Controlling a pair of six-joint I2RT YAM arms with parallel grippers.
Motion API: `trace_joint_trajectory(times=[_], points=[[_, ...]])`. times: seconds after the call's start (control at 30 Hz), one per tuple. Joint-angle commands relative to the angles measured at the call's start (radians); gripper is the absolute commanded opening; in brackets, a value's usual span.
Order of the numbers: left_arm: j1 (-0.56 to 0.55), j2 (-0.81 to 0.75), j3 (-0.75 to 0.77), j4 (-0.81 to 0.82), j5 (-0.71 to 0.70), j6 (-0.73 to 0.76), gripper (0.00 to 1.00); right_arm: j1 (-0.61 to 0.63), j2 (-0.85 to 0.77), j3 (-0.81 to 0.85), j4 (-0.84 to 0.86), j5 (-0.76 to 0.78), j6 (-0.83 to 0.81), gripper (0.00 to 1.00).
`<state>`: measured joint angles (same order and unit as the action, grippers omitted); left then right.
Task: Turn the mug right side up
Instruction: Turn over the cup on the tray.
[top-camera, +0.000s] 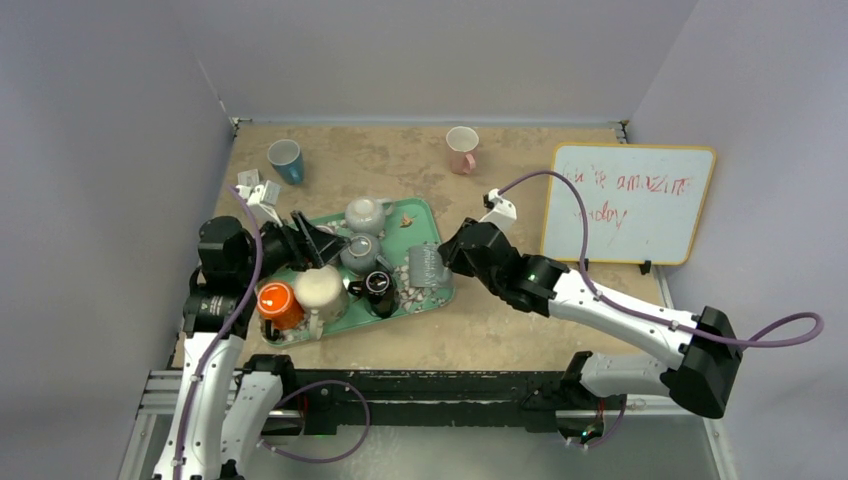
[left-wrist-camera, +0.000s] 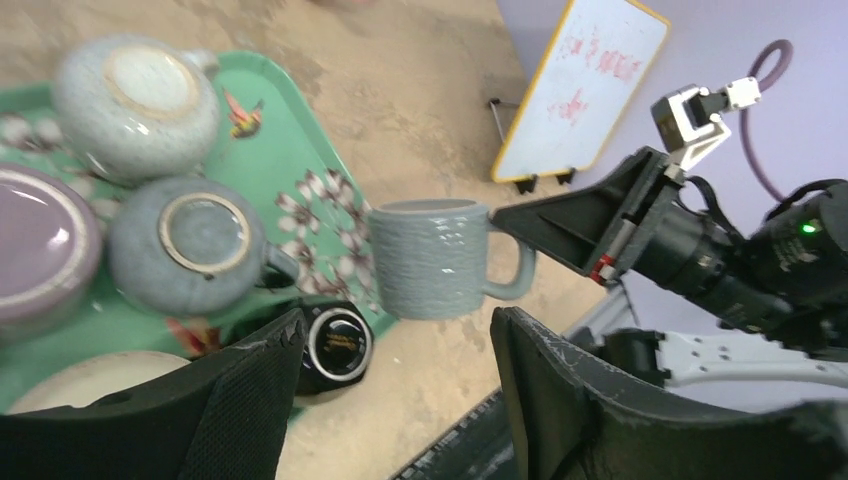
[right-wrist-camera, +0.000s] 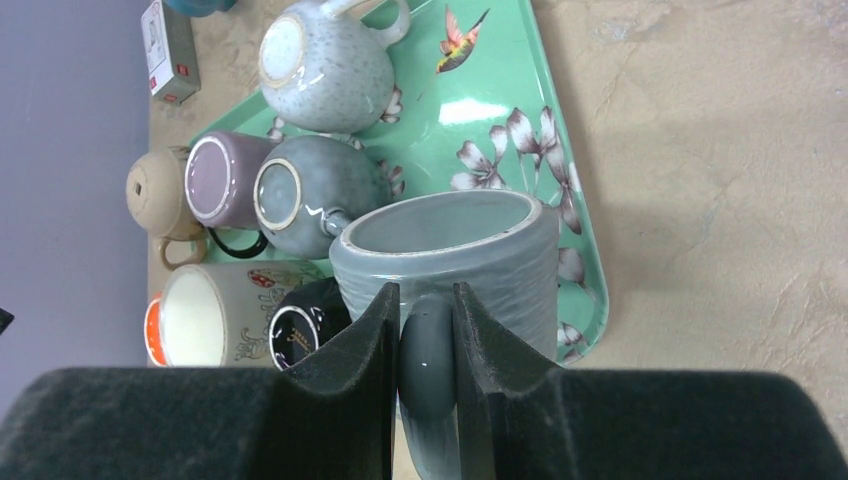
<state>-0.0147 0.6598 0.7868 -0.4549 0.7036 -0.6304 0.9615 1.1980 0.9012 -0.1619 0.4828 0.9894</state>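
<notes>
Right hand (right-wrist-camera: 425, 300) pinches curved handle (right-wrist-camera: 428, 365) of ribbed grey mug (right-wrist-camera: 480, 255).

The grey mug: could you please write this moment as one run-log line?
grey mug: on its side, over tray edge | right gripper: shut on mug handle | left gripper: open, empty
</notes>
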Motion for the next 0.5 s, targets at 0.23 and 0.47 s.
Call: trace_joint_trajectory(times=[0.23,0.47], points=[[-0.074,0.068,-0.008,0.292,-0.273,0.216,0.64,-0.010,0.061,0.249,-0.149,0.092,0.284,0.00],[-0.334,0.137,-0.044,0.572,-0.297,0.365,0.64,-0.022,0.080,0.296,-0.175,0.094,0.336,0.00]])
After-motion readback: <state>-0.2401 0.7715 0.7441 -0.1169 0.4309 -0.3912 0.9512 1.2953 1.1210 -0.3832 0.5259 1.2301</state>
